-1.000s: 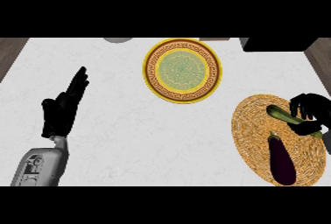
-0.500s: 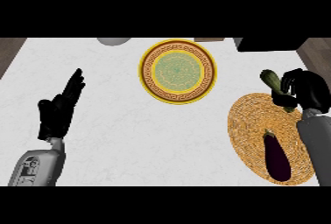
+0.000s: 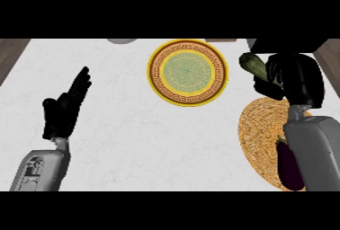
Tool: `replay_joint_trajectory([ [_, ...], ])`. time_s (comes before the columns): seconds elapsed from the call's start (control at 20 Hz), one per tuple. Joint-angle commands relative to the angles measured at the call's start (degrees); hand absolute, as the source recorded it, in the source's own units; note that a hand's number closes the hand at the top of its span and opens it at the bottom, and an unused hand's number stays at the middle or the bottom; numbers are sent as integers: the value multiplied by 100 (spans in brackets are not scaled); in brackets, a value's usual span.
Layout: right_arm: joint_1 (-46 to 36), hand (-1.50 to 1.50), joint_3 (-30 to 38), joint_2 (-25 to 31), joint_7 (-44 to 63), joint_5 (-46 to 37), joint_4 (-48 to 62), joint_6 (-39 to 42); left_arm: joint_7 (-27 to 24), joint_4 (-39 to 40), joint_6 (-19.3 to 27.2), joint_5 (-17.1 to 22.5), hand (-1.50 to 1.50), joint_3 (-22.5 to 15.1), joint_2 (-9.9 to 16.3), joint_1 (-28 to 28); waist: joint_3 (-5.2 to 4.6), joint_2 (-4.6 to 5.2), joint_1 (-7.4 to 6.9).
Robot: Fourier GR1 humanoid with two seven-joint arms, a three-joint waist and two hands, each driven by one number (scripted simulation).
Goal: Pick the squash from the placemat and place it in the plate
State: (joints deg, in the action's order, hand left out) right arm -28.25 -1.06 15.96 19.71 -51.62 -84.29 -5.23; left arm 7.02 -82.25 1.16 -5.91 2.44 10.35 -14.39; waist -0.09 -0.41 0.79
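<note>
No text, label, brand, number or sign can be read anywhere in the head view. The plate [image 3: 188, 72] at upper centre carries only a gold key-pattern border around a pale green middle, not lettering.

Left hand [image 3: 65, 109] at view's left, resting open, fingers straight, pointing up and slightly right. Left forearm [image 3: 40, 170] grey, enters from lower left edge. Right hand [image 3: 295, 81] at upper right, fingers curled downward, seemingly closed round something, though dark shapes merge there. Right forearm [image 3: 313, 150] grey, rises from lower right edge, almost vertical.
</note>
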Motion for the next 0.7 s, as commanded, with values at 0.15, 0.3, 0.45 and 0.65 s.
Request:
replay_joint_trajectory([
  [0.15, -1141, 150, -56, -674, 423, 69, 884, 173, -99, 218, 65, -92, 0, -69, -180, -270, 8, 57, -127],
  [0.3, -1715, 150, -41, -1037, 580, -33, 1553, -71, -89, -173, 10, -75, 0, -100, -147, 162, 9, 57, -199],
  [0.45, -2024, 150, 65, -1211, 183, 5, 2359, -458, -456, 227, -285, 112, 0, 169, 106, 127, 8, 71, -187],
  [0.65, -2457, 150, 90, -1405, -106, -186, 3753, -850, -83, 187, 47, -214, 0, -180, -248, -282, 10, 99, -230],
])
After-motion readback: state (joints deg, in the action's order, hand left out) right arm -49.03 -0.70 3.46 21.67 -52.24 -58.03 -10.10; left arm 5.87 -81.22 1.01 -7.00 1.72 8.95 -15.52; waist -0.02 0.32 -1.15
